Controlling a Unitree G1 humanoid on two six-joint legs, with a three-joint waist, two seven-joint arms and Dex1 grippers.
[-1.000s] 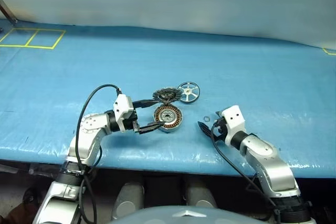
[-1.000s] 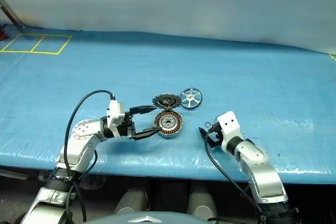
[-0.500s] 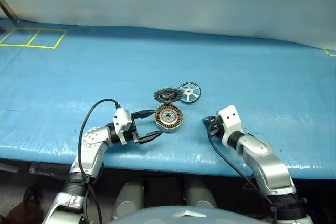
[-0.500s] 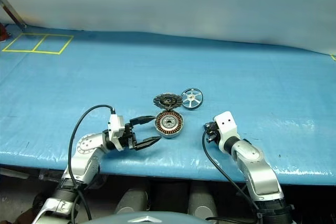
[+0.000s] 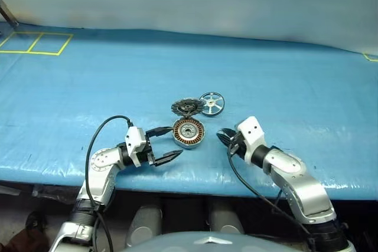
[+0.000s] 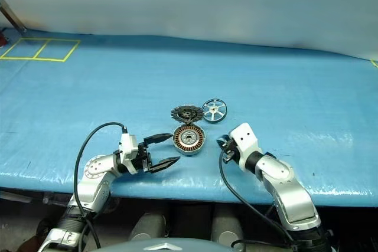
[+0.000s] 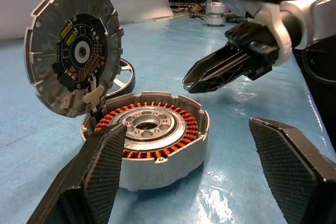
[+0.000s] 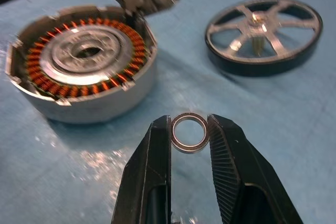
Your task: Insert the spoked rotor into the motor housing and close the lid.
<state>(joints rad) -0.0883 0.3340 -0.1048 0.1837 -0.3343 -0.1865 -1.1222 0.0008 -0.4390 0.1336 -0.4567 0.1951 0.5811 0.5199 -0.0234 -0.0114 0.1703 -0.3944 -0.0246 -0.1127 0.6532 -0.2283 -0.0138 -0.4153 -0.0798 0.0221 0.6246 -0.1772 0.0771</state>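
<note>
- The right gripper has its fingers clamped on a small metal ring, pinched by its rim between the two tips.
- In the head views that gripper hangs just above the blue bench, just beside the motor housing on its right.
- The left gripper has its fingers spread wide apart and holds nothing; it points level toward the motor housing from the left, near it but apart.
- The motor housing sits flat on the bench, its ring of copper-brown windings and metal centre hub open to view.
- The lid stands tilted up at the housing's far edge, joined to it there, its inner face showing a dark round board with a small yellow label; the writing on it is too small to read.
- The spoked rotor lies flat on the bench just beyond the housing, beside the lid and apart from both grippers.
- Yellow tape lines mark squares at the bench's far left corner.
- No brand name can be read on any part.
</note>
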